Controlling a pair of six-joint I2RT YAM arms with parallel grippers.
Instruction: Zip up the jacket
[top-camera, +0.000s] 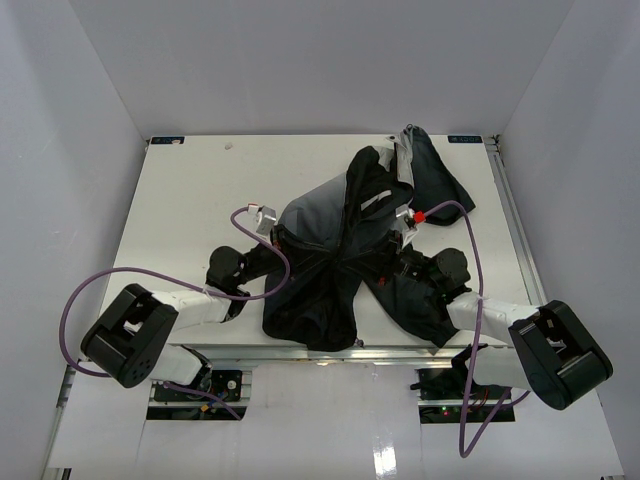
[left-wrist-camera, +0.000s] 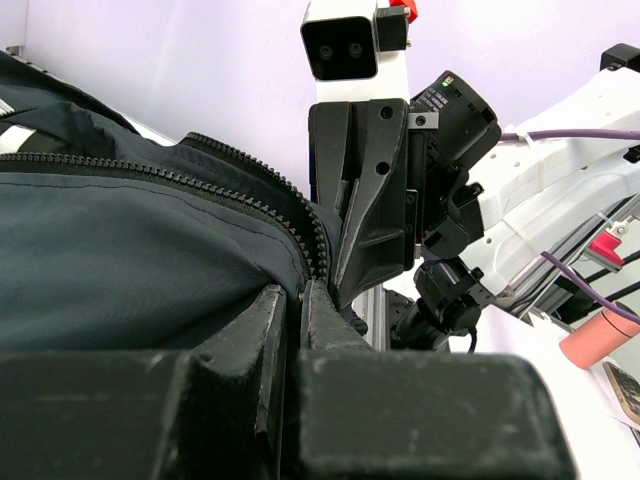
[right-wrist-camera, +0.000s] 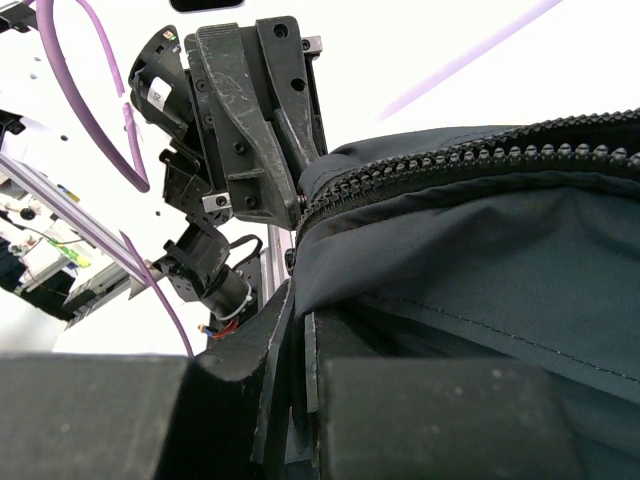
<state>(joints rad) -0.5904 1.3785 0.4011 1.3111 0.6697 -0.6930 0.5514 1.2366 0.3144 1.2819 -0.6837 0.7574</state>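
Observation:
The dark charcoal jacket (top-camera: 340, 260) lies bunched mid-table, with a lighter grey panel (top-camera: 312, 212) on top and a sleeve reaching to the far right. My left gripper (left-wrist-camera: 300, 292) is shut on the jacket's edge right beside the zipper teeth (left-wrist-camera: 250, 180). My right gripper (right-wrist-camera: 300, 310) is shut on the jacket fabric just under the zipper (right-wrist-camera: 470, 155). The two grippers face each other at close range. The right one shows in the left wrist view (left-wrist-camera: 345, 275), and the left one in the right wrist view (right-wrist-camera: 300, 195). In the top view both sets of fingertips are buried in fabric.
The white table (top-camera: 180, 200) has grey walls at the left, back and right. The purple cables (top-camera: 262, 290) loop off both arms near the jacket. The left arm's base (top-camera: 227, 385) and the right arm's base (top-camera: 435, 383) sit at the near edge.

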